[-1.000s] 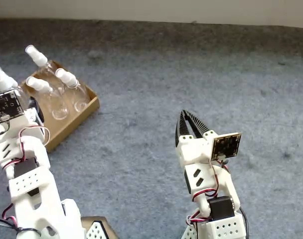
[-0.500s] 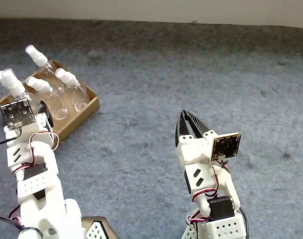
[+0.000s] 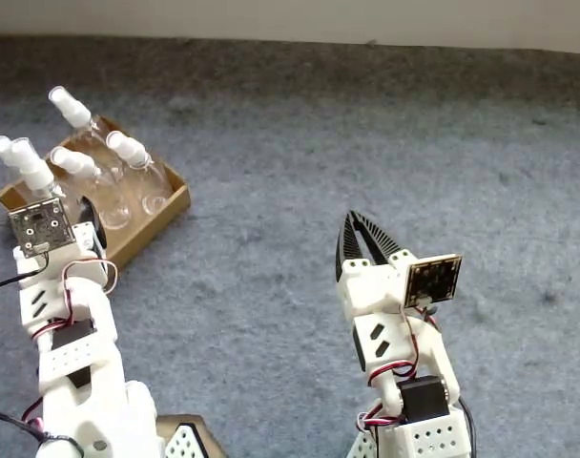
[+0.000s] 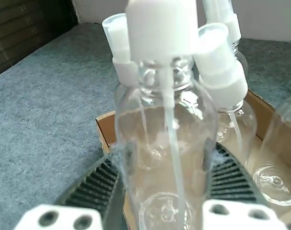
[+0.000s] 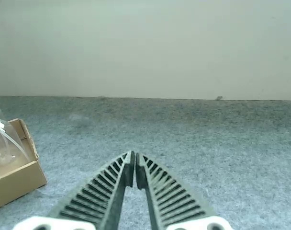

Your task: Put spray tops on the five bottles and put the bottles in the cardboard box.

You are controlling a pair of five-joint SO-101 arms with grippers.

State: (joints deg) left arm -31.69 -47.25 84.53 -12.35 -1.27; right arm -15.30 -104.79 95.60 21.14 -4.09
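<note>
Lowering looks like the step in hand: the left gripper (image 4: 162, 172) is clamped around the belly of a clear bottle (image 4: 164, 124), its ribbed fingers (image 4: 95, 179) pressing on either side. The white spray top (image 4: 162, 28) is on, and the bottle stands roughly upright over the near end of the cardboard box (image 4: 103, 134). To do it well, I would bring the bottle straight down into the free space at that end, upright, so its top does not knock the caps just behind it. I would let go only once the base sits on the box floor; whether it touches now is hidden. A bottle this smooth and light would likely tip if released early, and its neighbours lean. The right gripper (image 5: 135, 163) hangs over the grey carpet (image 3: 366, 143), well apart from the box, jaws pressed together with nothing between them; I judge it has no part in this move. Beyond the held bottle, the box holds four more bottles, all clear and capped. One (image 3: 2, 145) stands just beside the held top at the box's outer edge, one (image 3: 75, 160) is in the middle, and one (image 3: 128, 148) is toward the right arm's side. The farthest (image 3: 69, 105) leans out over the back wall. With this one set down, all five would be in the box.
</note>
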